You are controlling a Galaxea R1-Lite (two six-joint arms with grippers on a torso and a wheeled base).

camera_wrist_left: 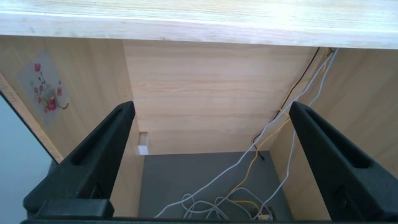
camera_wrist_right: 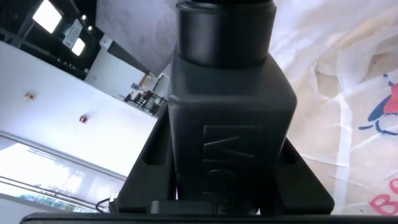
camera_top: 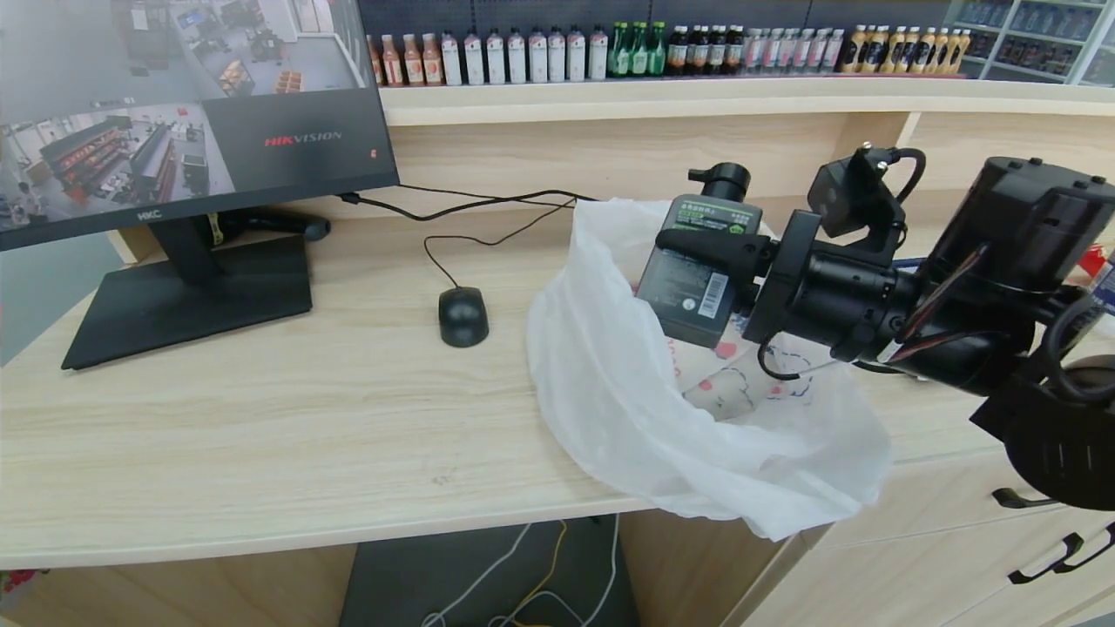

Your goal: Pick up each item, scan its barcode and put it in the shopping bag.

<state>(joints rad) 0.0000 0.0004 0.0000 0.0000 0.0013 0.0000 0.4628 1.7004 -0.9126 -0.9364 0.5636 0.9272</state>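
A dark grey square bottle with a black cap and a white barcode label hangs upright over the mouth of the white plastic shopping bag. My right gripper is shut on the bottle's body, coming in from the right side. Seen from the right wrist, the bottle stands between the fingers with the bag behind it. My left gripper is open below the counter's edge, in front of the wooden recess, with nothing between its fingers.
A monitor on a black stand occupies the counter's left, with a black mouse and cables in the middle. A shelf of drink bottles runs along the back. Loose cables lie under the counter.
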